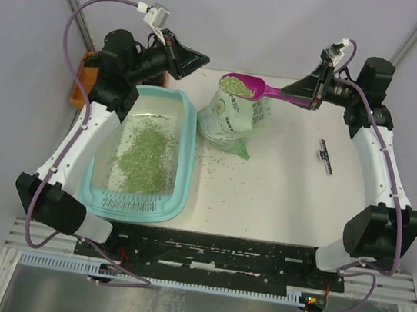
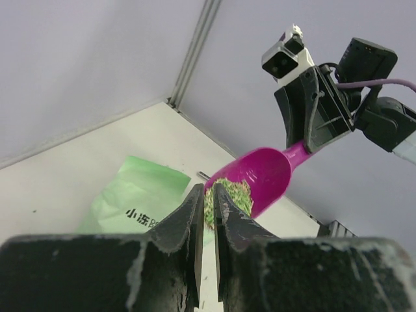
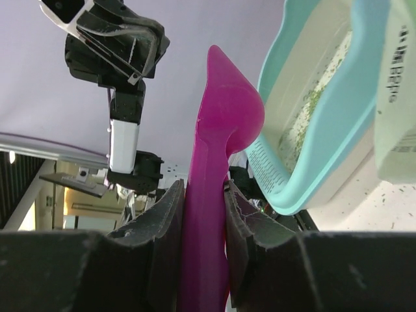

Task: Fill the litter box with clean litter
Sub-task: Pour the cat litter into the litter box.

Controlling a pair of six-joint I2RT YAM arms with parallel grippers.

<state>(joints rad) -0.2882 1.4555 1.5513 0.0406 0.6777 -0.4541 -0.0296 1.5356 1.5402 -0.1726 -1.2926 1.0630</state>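
The teal litter box (image 1: 186, 161) lies at the left of the table, with a patch of pale green litter (image 1: 145, 155) on its whitish floor. My right gripper (image 1: 316, 90) is shut on the handle of a magenta scoop (image 1: 258, 90), held level over the open top of the green and white bag (image 1: 233, 121). The scoop's bowl is heaped with litter (image 1: 236, 85). In the right wrist view the handle (image 3: 218, 130) sits clamped between my fingers (image 3: 170, 214), and the litter box (image 3: 325, 140) is on the right. My left gripper (image 1: 195, 59) hovers above the box's far end, shut and empty; its wrist view shows the loaded scoop (image 2: 263, 174) just beyond the fingertips.
An orange tray (image 1: 84, 80) is partly hidden behind the left arm at the table's left edge. A small black strip (image 1: 326, 156) lies at the right. Loose granules (image 1: 216, 155) are scattered around the bag. Grey walls close in the back and sides.
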